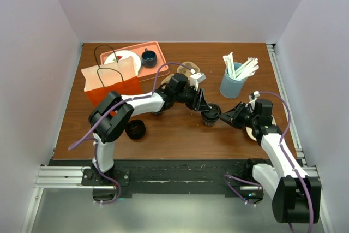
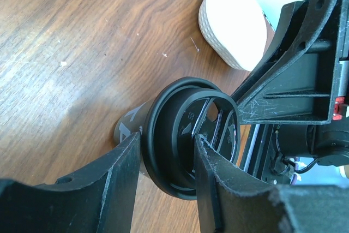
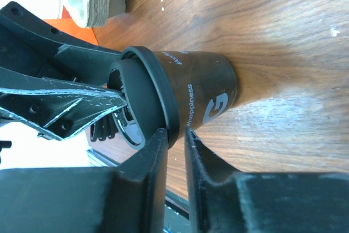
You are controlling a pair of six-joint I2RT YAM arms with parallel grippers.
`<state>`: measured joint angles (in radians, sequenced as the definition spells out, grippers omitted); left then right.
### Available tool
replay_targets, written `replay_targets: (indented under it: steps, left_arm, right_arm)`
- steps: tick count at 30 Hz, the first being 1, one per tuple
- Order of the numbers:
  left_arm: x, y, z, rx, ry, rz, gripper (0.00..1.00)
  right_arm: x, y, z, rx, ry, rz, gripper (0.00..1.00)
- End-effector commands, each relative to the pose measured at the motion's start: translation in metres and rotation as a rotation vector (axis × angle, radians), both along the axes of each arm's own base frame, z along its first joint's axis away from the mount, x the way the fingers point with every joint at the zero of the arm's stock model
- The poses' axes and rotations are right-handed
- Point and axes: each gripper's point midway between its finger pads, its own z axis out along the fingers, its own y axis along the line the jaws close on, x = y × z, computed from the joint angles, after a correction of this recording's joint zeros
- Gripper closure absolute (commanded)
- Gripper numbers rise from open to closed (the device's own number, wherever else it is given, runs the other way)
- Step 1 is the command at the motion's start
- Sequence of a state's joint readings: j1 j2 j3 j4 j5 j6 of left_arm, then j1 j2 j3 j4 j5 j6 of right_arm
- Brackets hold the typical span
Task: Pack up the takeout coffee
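the takeout coffee [image 1: 209,116] stood upright on the counter [image 1: 180,140], a little right of its middle and somewhat toward the near edge, with its black sip lid on. both arms met over it.

the left gripper [image 1: 204,106] reached in from the left side and pinched the lid: in the left wrist view one finger [image 2: 117,178] pressed the outside of the rim while the other [image 2: 218,189] lay across the recessed top. the right gripper [image 1: 224,115] came in from the right. its two fingers [image 3: 155,173] were nearly pressed together, with only a thin slit between them, right at the lower edge of the lid rim. whether that edge was actually nipped between them i could not tell, as the rim's edge was lost in shadow where it met the slit.

an orange paper bag [image 1: 106,83] stood near the left edge, and behind it, at the far left corner, a salmon tray [image 1: 158,53] carried a white plate [image 1: 126,58] and a dark lidless cup [image 1: 149,57]. a low black round piece [image 1: 135,129] lay near the left arm, toward the near edge. a blue cup [image 1: 232,83] of white sticks stood toward the far right.
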<state>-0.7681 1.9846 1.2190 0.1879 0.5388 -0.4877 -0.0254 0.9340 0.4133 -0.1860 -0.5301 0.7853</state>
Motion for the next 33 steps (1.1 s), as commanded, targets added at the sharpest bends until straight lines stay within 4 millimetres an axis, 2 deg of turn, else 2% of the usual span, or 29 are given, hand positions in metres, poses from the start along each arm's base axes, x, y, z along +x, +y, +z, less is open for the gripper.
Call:
replay_targets:
  steps: [1,3,6,13,17,23,28,33]
  left_arm:
    - [-0.102,0.162,-0.2,0.806,0.362,0.018,0.62]
    - [-0.102,0.163,-0.201,0.81,0.365,0.018,0.62]
    - [-0.102,0.164,-0.202,0.815,0.364,0.02,0.62]
    - [-0.103,0.165,-0.203,0.82,0.367,0.017,0.62]
    - [-0.103,0.165,-0.203,0.821,0.366,0.018,0.62]
    - [-0.103,0.165,-0.204,0.823,0.369,0.019,0.62]
    - [-0.102,0.164,-0.204,0.821,0.369,0.018,0.62]
    - [-0.105,0.167,-0.206,0.832,0.381,0.017,0.62]
  right_arm:
    - [-0.003,-0.023,-0.009,-0.128,0.059,-0.075,0.73]
    - [0.007,-0.023,0.02,-0.132,-0.018,-0.074,0.7]
    - [0.015,-0.026,0.036,-0.163,-0.034,-0.063,0.69]
    - [0.026,-0.023,0.04,-0.162,-0.057,-0.022,0.7]
    - [0.032,-0.019,0.03,-0.15,-0.063,0.006,0.7]
    - [0.033,0.0,0.01,-0.059,-0.056,0.112,0.69]
    - [0.028,0.0,-0.005,-0.061,-0.036,0.105,0.72]
    - [0.013,-0.006,-0.04,-0.063,0.099,0.042,0.81]
